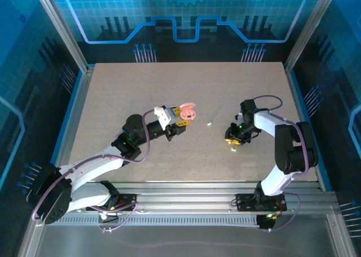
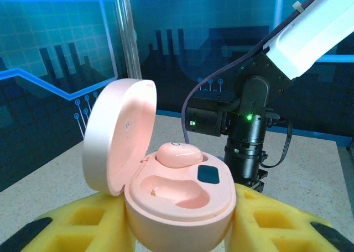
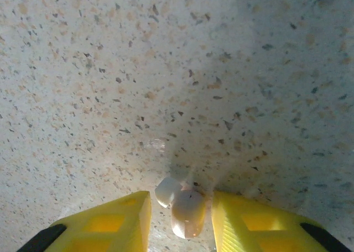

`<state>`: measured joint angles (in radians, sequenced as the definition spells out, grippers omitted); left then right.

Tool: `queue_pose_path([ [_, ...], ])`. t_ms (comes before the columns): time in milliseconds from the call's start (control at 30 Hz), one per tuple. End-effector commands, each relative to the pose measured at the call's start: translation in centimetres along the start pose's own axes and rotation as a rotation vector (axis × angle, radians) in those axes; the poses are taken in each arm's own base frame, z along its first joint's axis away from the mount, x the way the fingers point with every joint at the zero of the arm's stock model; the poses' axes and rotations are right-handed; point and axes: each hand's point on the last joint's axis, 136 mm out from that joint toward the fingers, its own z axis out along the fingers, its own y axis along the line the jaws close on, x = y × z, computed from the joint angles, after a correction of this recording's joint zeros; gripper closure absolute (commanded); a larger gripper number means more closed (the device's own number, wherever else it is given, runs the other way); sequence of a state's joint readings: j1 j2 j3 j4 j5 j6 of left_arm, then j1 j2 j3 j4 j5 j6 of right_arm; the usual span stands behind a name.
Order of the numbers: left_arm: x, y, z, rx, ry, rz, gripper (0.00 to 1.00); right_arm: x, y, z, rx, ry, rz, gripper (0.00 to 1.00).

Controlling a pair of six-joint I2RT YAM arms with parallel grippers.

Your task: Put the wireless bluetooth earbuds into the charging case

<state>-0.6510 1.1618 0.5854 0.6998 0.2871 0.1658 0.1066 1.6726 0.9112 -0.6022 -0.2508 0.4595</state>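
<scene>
Nearest to us, our right fingers (image 1: pixel 231 140) are hanging low over the table (image 1: pixel 141 88), tips down, because the piece we are after is lying flat on it. In the wrist view a whitish earbud (image 3: pixel 182 208) is sitting between the two yellow fingers. They are standing a little apart on either side of it, and we cannot tell whether they are pressing on it or only bracketing it.

A little farther out, between the two arms, a pale speck (image 1: pixel 209 122) of light is showing on the table, well apart from both sets of fingers.

Farther again, our left fingers (image 1: pixel 181 120) are pinching the pink charging case (image 2: pixel 177 202) by its base. We are keeping it upright with the lid (image 2: pixel 119 136) swung open. We judge this leaves the pockets free for the other arm to reach.

We are counting one case with two pockets. A pink earbud (image 2: pixel 178 154) is filling the far one, and the near pocket (image 2: pixel 171 188) is lying empty. That is giving us two small pieces: one seated, one between the right fingers.
</scene>
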Motion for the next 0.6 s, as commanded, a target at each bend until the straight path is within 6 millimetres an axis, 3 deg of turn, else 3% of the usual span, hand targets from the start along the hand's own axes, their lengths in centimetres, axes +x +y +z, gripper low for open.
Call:
queue_pose_path([
  [0, -0.3, -0.2, -0.1, -0.002, -0.01, 0.026, 0.61, -0.1, 1.4, 0.3, -0.036, 0.021, -0.047, 0.66],
  [567, -0.5, -0.2, 0.1, 0.006, -0.015, 0.022, 0.61, 0.9, 6.2, 0.1, -0.142, 0.064, -0.128, 0.63],
])
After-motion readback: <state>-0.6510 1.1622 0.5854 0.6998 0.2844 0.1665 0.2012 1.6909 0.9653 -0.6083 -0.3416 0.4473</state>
